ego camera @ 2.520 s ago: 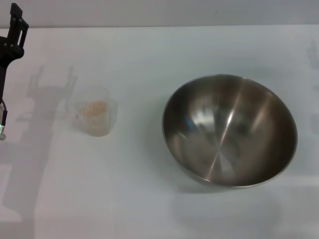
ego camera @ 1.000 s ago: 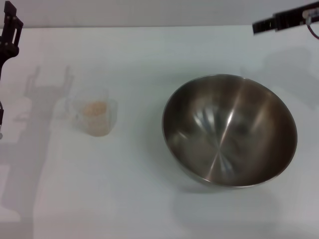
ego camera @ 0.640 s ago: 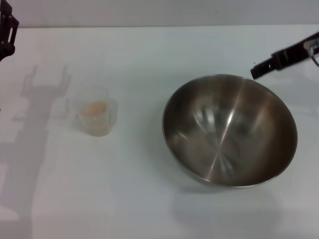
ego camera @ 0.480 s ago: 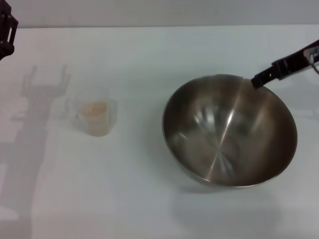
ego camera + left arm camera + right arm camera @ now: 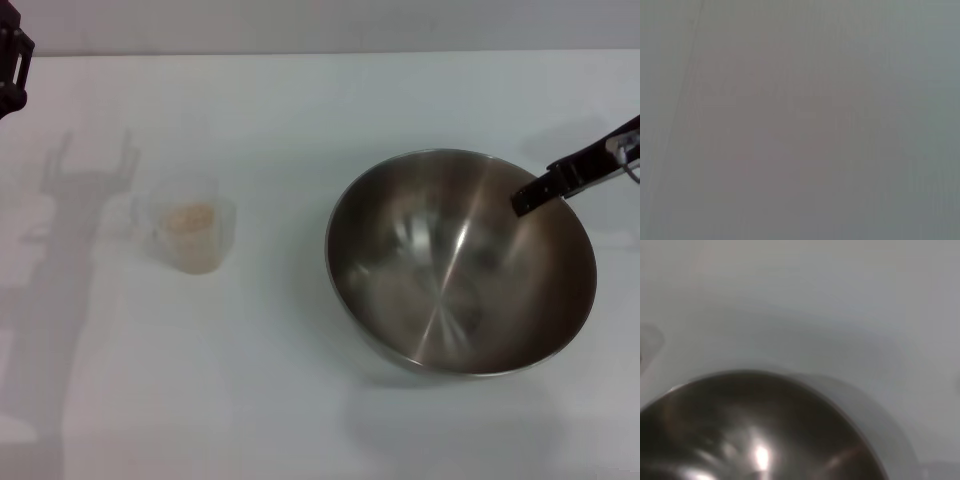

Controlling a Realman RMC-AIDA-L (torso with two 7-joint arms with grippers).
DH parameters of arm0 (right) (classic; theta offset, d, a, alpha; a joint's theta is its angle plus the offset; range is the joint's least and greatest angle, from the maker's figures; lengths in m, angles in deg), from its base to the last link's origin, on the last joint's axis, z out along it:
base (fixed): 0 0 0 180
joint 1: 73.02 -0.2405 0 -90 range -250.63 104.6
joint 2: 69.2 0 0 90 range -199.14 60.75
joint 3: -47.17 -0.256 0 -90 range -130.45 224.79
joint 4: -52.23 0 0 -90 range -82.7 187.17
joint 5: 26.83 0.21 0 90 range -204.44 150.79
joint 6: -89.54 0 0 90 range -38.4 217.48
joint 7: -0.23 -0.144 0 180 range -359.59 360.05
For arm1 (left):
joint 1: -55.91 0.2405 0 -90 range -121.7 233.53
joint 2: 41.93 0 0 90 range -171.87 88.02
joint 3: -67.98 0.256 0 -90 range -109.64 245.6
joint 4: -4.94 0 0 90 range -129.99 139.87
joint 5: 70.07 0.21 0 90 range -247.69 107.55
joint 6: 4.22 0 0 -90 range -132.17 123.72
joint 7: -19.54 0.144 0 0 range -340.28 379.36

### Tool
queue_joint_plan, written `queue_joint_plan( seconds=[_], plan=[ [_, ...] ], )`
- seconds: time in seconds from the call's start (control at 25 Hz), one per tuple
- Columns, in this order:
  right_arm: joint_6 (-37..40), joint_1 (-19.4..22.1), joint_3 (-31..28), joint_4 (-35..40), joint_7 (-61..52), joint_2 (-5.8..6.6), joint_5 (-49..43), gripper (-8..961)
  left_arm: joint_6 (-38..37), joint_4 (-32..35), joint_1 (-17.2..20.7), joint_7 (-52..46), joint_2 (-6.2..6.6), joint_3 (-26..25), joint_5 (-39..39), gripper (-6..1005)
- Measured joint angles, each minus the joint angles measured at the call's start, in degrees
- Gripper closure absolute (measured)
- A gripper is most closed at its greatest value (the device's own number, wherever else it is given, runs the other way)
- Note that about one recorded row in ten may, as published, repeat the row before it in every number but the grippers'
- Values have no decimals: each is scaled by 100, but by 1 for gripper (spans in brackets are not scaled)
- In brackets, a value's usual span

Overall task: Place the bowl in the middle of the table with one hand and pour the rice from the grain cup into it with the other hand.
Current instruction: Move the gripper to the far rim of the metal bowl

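Note:
The steel bowl (image 5: 460, 260) sits right of the middle of the white table (image 5: 290, 420), and it is empty. It also fills the lower part of the right wrist view (image 5: 755, 435). The clear grain cup (image 5: 190, 238) stands upright to the left, with rice (image 5: 189, 218) inside. My right gripper (image 5: 527, 199) reaches in from the right edge, its black tip over the bowl's far right rim. My left gripper (image 5: 12, 58) shows only partly at the top left corner, far from the cup. The left wrist view shows only plain surface.
The table's far edge (image 5: 320, 52) runs along the top of the head view. The shadow of my left arm (image 5: 70, 200) lies on the table left of the cup.
My right gripper has come in from the upper right and moved down to the bowl's far right rim. My left gripper has barely moved at the top left corner. Bowl and cup have not moved.

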Motion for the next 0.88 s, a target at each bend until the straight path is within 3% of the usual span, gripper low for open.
queue_joint_plan(
  seconds=[0.56, 0.88],
  plan=[
    [365, -49, 117, -684, 378, -78, -27, 425, -7, -9, 19, 0, -9, 0, 28, 251],
    [387, -74, 120, -814, 458, -88, -32, 784, -7, -9, 22, 0, -9, 0, 12, 252]
  ],
)
